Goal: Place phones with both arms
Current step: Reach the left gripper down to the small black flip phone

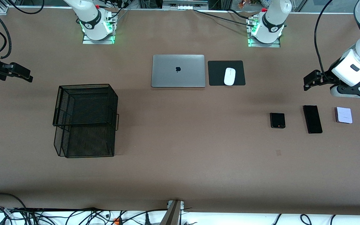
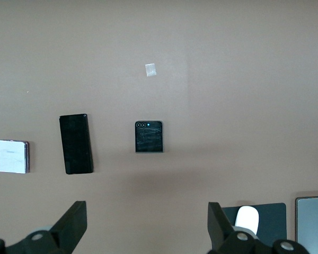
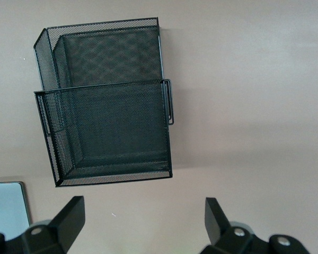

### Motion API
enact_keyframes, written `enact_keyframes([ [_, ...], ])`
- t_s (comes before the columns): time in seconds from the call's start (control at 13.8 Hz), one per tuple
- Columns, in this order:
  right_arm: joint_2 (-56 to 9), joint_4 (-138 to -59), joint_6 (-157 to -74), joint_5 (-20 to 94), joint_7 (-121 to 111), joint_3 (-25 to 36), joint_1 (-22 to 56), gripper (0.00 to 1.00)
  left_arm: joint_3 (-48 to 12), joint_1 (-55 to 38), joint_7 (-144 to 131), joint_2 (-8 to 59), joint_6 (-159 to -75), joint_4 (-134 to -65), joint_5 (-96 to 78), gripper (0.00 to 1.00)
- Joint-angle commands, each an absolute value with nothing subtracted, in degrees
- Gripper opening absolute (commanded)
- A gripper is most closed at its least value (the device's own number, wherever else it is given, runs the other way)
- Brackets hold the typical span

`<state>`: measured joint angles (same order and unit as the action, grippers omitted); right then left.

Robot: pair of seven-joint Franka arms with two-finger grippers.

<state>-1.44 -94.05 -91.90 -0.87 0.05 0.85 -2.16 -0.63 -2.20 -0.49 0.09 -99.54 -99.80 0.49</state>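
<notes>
Three phones lie in a row at the left arm's end of the table: a small black flip phone, a long black slab and a pale lavender-white flip phone. The left wrist view shows the black flip phone, the slab and the pale phone. My left gripper hangs open and empty over bare table beside the row. My right gripper hangs open and empty over bare table beside the black mesh basket.
A closed silver laptop lies mid-table near the bases, beside a white mouse on a black pad. The mesh basket has two tiers, both empty. A small tape mark is nearer the front camera than the black flip phone.
</notes>
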Motion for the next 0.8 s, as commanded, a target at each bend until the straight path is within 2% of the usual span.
enact_keyframes([
  [0.0,-0.6,-94.2,-91.4,-1.3,-1.1,0.4,-2.9,1.0,-0.1,-2.9,0.0,1.5,-98.1,-96.9,0.3,1.0],
  [0.22,-0.6,-94.2,-91.4,-1.2,-1.5,0.4,-2.9,1.0,-0.1,-3.3,-0.1,3.0,-95.9,-94.3,0.3,1.0],
  [0.73,-0.7,-94.1,-91.3,-1.2,-1.4,0.4,-2.9,1.0,-0.2,-3.5,0.2,5.4,-95.0,-93.1,-0.5,1.0],
])
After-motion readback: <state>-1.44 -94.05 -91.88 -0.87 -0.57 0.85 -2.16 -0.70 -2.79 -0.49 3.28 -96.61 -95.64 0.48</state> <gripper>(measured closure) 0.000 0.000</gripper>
